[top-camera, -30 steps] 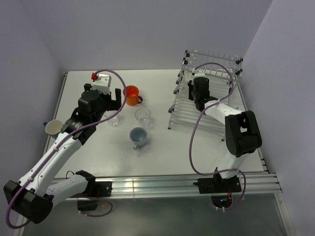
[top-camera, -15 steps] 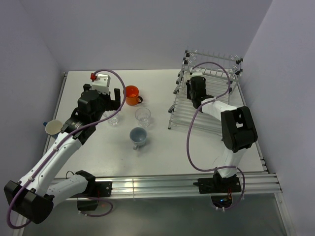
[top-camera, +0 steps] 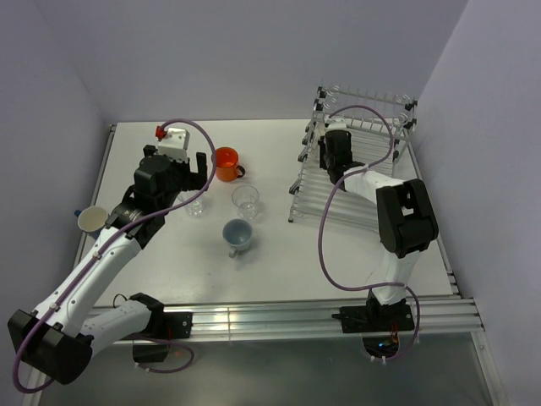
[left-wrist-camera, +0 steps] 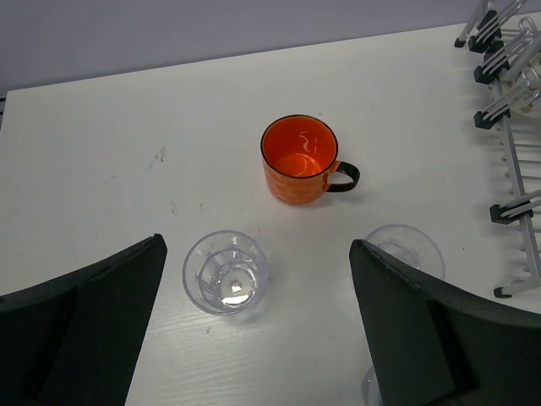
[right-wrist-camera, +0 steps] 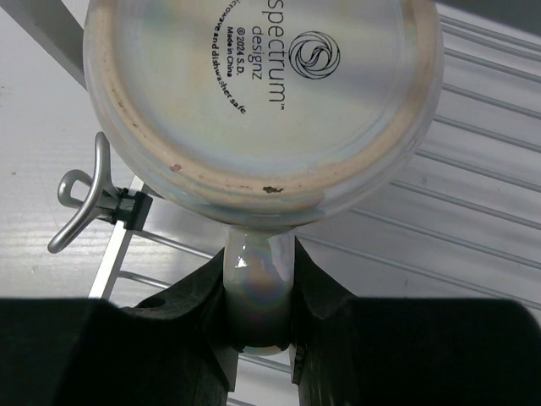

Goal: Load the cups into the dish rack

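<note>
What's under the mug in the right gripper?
Rods of the dish rack, bare table at left. The mug shows its base to the wrist camera, so what lies directly beneath is covered.

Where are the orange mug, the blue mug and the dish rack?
orange mug (left-wrist-camera: 298, 150): left wrist view, its orange inside.
blue mug (top-camera: 237, 233): top external view, its open bowl.
dish rack (top-camera: 313, 199): top external view, near-left rods.

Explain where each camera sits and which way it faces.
Top external: high behind the bases, looking down on the table; left arm, right arm show.
Left wrist: above the table, facing down at orange mug and tumbler; open left fingers frame them.
Right wrist: at the dish rack, facing the base of a pale mug; right fingers clamp its handle.
Shared: top and left wrist show orange mug.
</note>
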{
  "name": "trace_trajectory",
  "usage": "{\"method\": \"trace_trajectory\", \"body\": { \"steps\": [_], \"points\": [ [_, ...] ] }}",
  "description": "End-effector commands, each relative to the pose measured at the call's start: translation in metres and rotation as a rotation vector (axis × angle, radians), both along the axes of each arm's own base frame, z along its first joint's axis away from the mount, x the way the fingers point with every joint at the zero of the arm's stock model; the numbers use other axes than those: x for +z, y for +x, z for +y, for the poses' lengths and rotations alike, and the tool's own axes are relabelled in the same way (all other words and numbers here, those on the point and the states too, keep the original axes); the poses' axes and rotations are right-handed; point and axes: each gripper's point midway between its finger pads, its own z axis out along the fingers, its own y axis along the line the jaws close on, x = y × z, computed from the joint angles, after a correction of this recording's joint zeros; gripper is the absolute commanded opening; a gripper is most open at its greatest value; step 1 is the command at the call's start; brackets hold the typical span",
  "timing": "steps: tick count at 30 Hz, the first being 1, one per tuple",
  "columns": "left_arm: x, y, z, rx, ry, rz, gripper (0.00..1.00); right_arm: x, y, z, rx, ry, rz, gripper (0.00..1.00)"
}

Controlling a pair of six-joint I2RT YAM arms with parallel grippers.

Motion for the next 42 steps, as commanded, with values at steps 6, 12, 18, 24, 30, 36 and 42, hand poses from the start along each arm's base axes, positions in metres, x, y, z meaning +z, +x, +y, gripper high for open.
{"method": "trace_trajectory", "body": {
  "steps": [6, 12, 18, 24, 30, 36, 42],
  "points": [
    [0.005, 0.004, -0.004, -0.01, -0.027, -0.025, 0.99, 0.084, 0.04, 0.003, -0.065, 0.076, -0.265, 0.0],
    [0.003, 0.004, -0.003, -0.009, -0.025, -0.021, 0.99, 0.082, 0.043, 0.003, -0.075, 0.082, -0.257, 0.0],
    [0.003, 0.004, -0.002, -0.007, -0.025, -0.021, 0.99, 0.082, 0.045, 0.002, -0.088, 0.082, -0.257, 0.04],
    [0.003, 0.004, -0.003, -0.011, -0.023, -0.022, 0.99, 0.08, 0.047, 0.001, -0.097, 0.082, -0.239, 0.12],
    [0.003, 0.004, -0.003, -0.011, -0.021, -0.023, 0.99, 0.079, 0.048, 0.002, -0.095, 0.081, -0.227, 0.15],
    [0.003, 0.003, -0.003, -0.014, -0.025, -0.023, 0.99, 0.075, 0.045, 0.0, -0.117, 0.077, -0.203, 0.18],
    [0.002, 0.003, -0.004, -0.019, -0.023, -0.025, 0.99, 0.074, 0.043, -0.004, -0.133, 0.07, -0.198, 0.19]
  ]
}}
